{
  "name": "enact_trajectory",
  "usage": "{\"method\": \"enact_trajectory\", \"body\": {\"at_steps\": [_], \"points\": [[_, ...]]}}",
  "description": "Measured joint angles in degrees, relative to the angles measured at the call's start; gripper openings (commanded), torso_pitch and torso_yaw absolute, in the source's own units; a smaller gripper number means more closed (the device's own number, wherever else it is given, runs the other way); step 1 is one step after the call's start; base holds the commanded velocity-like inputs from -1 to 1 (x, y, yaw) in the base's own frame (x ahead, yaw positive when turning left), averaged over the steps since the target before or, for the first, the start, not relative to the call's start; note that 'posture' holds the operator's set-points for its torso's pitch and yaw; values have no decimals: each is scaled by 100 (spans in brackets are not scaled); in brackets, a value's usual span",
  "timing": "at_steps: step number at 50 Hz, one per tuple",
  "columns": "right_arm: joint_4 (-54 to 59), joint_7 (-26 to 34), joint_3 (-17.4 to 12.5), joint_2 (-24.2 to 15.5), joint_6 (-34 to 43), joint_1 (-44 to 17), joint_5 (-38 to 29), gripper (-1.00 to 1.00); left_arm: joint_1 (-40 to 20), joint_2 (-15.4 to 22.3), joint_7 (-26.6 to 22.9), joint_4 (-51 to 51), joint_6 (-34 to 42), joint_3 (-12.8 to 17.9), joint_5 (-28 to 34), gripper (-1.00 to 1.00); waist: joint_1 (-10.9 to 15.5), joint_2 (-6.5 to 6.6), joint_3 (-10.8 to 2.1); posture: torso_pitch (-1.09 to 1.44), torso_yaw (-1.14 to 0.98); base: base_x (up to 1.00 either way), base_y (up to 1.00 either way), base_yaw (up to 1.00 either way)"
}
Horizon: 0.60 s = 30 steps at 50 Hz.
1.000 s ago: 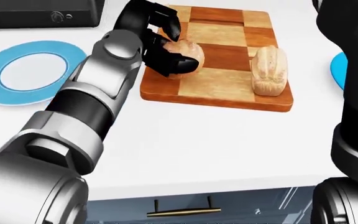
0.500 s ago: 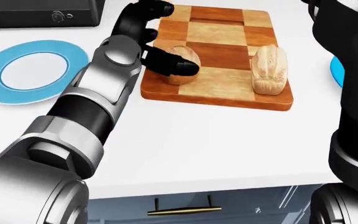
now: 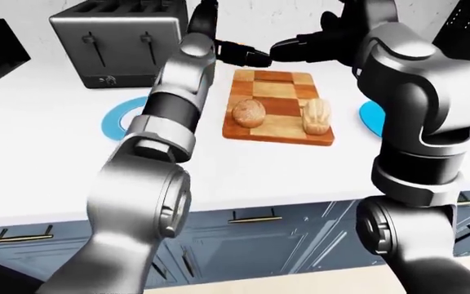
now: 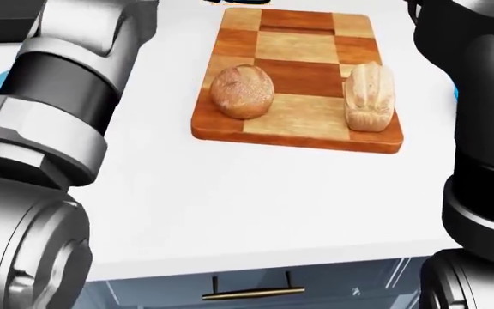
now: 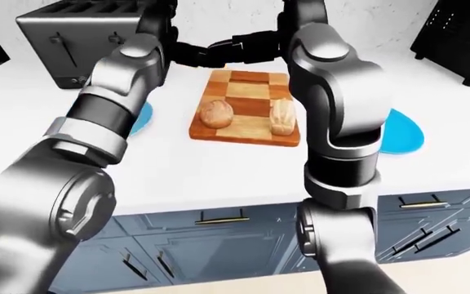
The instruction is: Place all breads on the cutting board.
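round bread [image 4: 242, 91] on cutting board [image 4: 294, 125], left hand [image 3: 239, 54] raised well apart.

Both arms are built of rounded, brushed silver-grey shells joined by glossy black bands. The left arm [image 3: 165, 116] shows a black sleeve between metal collars; the right arm [image 3: 419, 92] has a bulbous silver elbow. Both hands [image 3: 239, 54] are black, with stubby segmented fingers.

Round bread [image 4: 242, 92] left of loaf [image 4: 369, 96] on cutting board [image 4: 299, 125]
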Motion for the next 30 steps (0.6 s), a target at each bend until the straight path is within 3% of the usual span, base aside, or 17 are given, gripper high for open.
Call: {"method": "enact_trajectory", "body": {"at_steps": [5,8,14,19,26,30], "points": [[-102,9,56,82,-71,87,-79,100,340,134,264,-968,354,-20,-397,100,-22,17,17,0,0,0,0,0],[-366,10,120,125,48,237,-159,100,681,261,516,-2075,839,-46,-633,100,-36,32,66,0,0,0,0,0],[-1337,147,323,117,642,460,-356,100,1529,453,1127,-4762,1891,-41,-1098,100,-46,83,99,0,0,0,0,0],[-2055,417,498,1,1183,412,-655,100,1942,693,1640,-5900,2364,48,-1331,100,-58,93,118,0,0,0,0,0],[-2821,791,763,216,1218,476,-1259,100,2856,957,1921,-8288,2868,90,-1419,100,-78,146,140,0,0,0,0,0],[-3015,962,781,342,1224,448,-1593,100,3187,1100,2005,-8803,3005,184,-1432,100,-74,173,142,0,0,0,0,0]]}}
